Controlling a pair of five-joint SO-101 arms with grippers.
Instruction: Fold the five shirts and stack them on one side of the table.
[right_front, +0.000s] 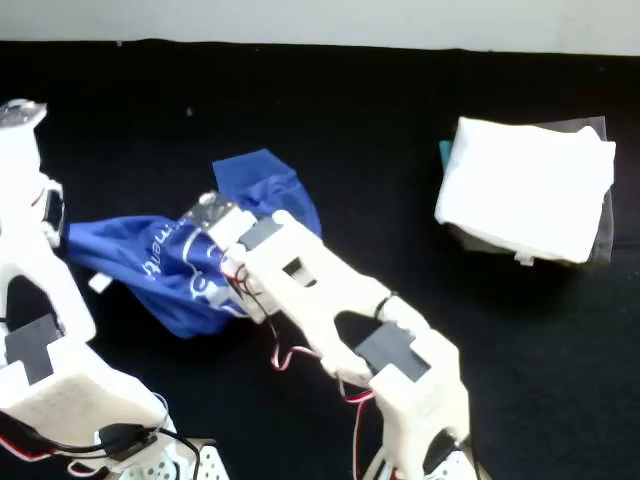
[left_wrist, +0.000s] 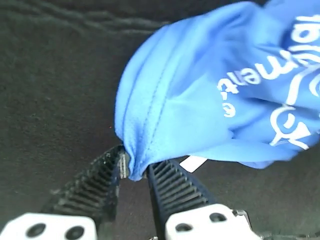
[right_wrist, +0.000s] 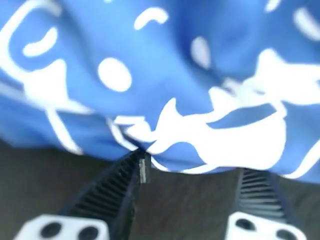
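The weak spot, as I read it, is the left gripper (left_wrist: 134, 169). It has only a small bunched corner of the crumpled blue cloth shirt with white print (right_front: 190, 265), pinched right at the tips of its black ridged fingers (left_wrist: 172, 187). A sharp pull to spread the cloth could draw that corner out, and the shirt would fall in a heap.

The second worry is the right gripper (right_wrist: 195, 170). If it closes where it sits, it would likely catch several layers of the printed front at once, and any fold made from that would come out lopsided. The shirt lies rumpled, not flat, around nine o'clock from the centre of the black table (right_front: 400, 100), so a fold started now would trap creases.

The left gripper's fingers are clamped almost together, with just the gathered cloth between them. The right gripper's fingers stand wide apart and hold nothing. One fingertip (right_wrist: 141, 162) touches the edge of the fabric; the other sits just beside it, and I cannot tell whether it touches.

The stack of folded shirts with a white one on top (right_front: 525, 185) sits at about two o'clock, well apart from both arms, so I'd judge it safe from a knock.
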